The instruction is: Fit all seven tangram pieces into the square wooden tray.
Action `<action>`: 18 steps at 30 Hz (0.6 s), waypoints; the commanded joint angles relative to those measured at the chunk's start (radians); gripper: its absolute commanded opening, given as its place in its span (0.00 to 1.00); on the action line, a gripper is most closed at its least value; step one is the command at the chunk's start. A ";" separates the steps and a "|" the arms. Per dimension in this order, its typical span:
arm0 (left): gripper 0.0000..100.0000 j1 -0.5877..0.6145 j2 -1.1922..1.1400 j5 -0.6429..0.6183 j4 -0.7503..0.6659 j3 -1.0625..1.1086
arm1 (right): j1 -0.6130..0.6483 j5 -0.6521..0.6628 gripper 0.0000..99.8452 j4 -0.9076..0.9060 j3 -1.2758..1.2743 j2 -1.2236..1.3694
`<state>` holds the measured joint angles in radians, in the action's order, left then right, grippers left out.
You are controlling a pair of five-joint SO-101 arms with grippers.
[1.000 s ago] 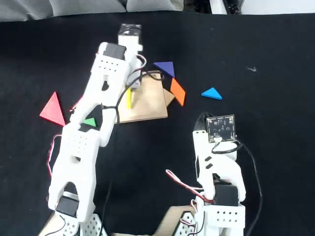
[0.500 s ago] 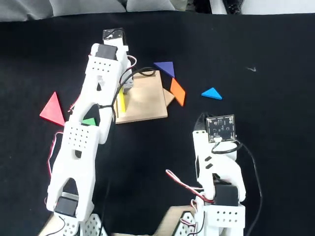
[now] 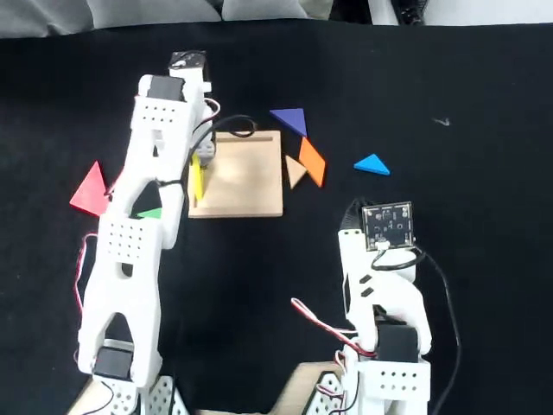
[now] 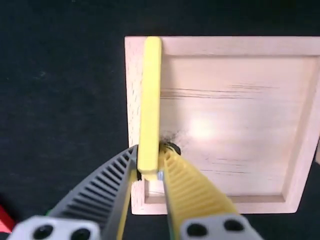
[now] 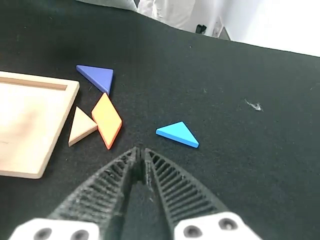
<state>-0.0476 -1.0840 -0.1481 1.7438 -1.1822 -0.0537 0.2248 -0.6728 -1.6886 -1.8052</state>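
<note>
Placement step under way: left end effector (image 4: 149, 160) clenched on the yellow piece (image 4: 150, 90), held on edge along the wooden tray's (image 4: 225, 125) left wall. Next, it probably needs tipping flat inside. Right end effector (image 5: 139, 156), closed and empty, hangs over the bench (image 3: 484, 259).

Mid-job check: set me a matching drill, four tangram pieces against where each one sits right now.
Pieces
1. yellow piece
2. orange piece
3. light blue triangle
4. red triangle

Places
A. right beside the tan triangle
B. across the left arm from the tray
C. pinched in the left tool, on edge along one side of the tray
D. lying alone, beyond the orange piece as seen from the tray

Pairs: 1-C, 2-A, 3-D, 4-B
</note>
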 commanded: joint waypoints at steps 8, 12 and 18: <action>0.03 0.137 0.269 0.087 0.017 0.315 | -0.006 -0.002 0.01 0.025 0.004 -0.081; 0.03 0.131 0.307 0.084 0.014 0.377 | -0.006 -0.002 0.01 0.025 0.004 -0.081; 0.03 0.140 0.315 0.092 0.014 0.358 | -0.006 -0.002 0.01 0.023 0.004 -0.081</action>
<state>0.0767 -0.8370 -0.0698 1.7469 -0.8032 -0.0537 0.2248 -0.6728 -1.6886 -1.8052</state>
